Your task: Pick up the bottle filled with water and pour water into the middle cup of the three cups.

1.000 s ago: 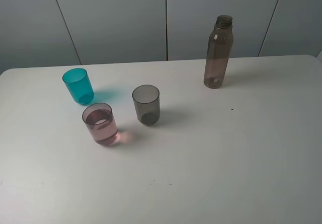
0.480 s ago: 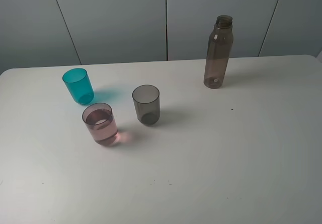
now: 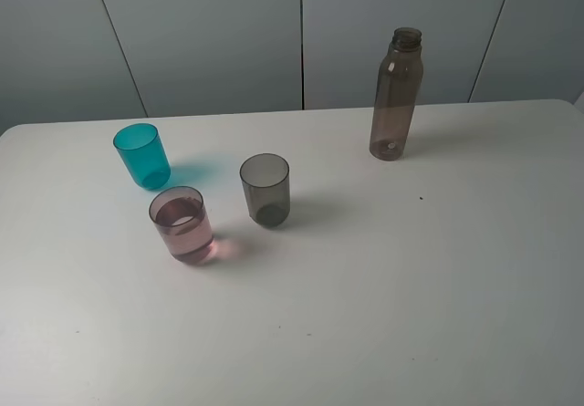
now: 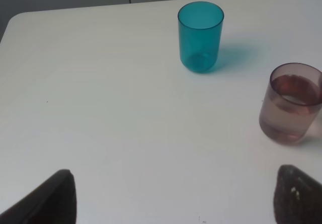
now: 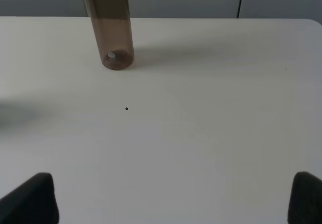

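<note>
Three cups (image 3: 201,187): unmoved on your table's left half.
Pink cup (image 3: 182,224): holds water already.
Bottle (image 3: 396,95): upright, far edge, untouched.
Change: none; pour looks finished.
Left gripper (image 4: 173,200): spread, empty.
Right gripper (image 5: 173,198): spread, empty.

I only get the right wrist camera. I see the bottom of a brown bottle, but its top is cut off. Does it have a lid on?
Observer: No lid. The bottle stands upright with its neck open.
Operator: Where are the cups? I can't see any!
Observer: In the high view, three stand apart from one another, well to the bottle's left: a teal cup, a pink cup and a smoky grey cup.
Operator: Is there a drink in one?
Observer: Yes, the pink cup holds water.
</note>
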`<state>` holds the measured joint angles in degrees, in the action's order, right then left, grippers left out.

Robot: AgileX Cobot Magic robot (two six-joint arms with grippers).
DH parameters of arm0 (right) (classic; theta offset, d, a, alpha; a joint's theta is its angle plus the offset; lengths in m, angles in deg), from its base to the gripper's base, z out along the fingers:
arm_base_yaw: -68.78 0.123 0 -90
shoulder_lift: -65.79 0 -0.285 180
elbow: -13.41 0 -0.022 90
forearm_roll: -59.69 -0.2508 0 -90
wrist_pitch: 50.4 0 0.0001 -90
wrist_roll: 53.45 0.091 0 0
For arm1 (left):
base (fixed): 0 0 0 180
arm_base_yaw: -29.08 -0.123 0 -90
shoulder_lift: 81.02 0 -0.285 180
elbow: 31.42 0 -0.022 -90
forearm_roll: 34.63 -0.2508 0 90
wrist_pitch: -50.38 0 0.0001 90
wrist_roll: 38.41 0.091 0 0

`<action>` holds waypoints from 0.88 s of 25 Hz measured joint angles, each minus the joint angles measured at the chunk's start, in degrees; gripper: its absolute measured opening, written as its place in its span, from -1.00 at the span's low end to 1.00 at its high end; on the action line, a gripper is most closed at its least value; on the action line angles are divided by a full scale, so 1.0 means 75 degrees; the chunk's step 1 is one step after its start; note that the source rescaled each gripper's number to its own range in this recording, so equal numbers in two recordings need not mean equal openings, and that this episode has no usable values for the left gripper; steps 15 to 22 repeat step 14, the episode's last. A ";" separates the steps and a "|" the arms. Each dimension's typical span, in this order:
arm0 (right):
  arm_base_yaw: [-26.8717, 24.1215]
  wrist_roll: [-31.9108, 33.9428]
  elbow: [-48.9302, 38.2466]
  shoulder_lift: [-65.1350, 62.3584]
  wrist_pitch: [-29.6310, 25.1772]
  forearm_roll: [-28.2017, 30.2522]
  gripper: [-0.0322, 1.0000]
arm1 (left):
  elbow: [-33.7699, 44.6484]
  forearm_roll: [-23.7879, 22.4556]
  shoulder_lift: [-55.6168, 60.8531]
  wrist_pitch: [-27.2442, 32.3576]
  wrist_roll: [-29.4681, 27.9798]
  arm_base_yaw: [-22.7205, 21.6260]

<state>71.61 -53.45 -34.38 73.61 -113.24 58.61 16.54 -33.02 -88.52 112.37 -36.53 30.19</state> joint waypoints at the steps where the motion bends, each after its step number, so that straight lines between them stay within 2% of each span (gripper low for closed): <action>1: 0.0000 0.0000 0.0000 0.0000 0.0000 0.0023 0.93 | 0.0000 0.0000 0.0000 0.0000 0.0000 0.0000; 22: 0.0000 0.0000 0.0000 -0.0012 0.0000 0.0042 0.93 | 0.0000 0.0000 0.0000 0.0000 0.0000 0.0000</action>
